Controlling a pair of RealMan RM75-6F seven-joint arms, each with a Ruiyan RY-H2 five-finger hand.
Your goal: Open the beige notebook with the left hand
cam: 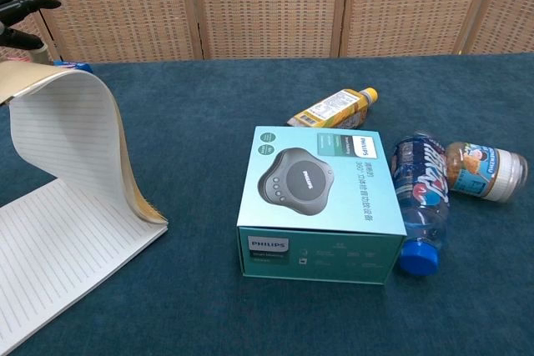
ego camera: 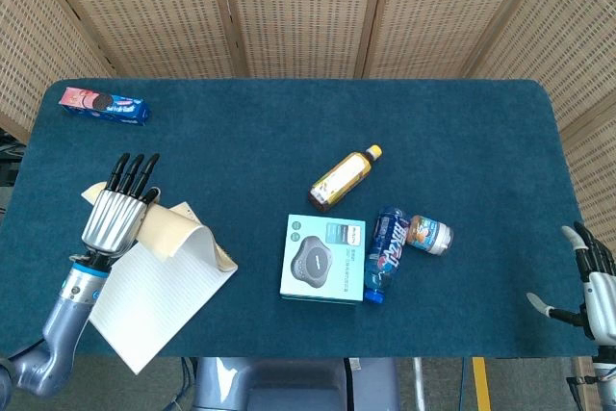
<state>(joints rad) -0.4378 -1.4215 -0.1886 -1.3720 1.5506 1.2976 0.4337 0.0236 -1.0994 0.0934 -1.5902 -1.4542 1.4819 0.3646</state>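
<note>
Beige cover of the notebook (ego camera: 178,233) stands lifted and curled, held up by the left hand (ego camera: 117,211) at the cover's free edge on the near-left of the desk (ego camera: 289,122). Lined pages lie exposed below. The spine runs diagonally at the book's right edge, so the cover likely swings rightward over it. The right hand (ego camera: 594,281) hangs off the desk's right edge, fingers apart, holding nothing.

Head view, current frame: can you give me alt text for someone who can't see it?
The left hand holds the beige notebook's cover lifted and curled over, showing a lined page, at the near left of a blue table. Mid-table lie a teal box, two bottles and a small jar; a snack pack sits far left, and the right hand idles at the right edge.
</note>
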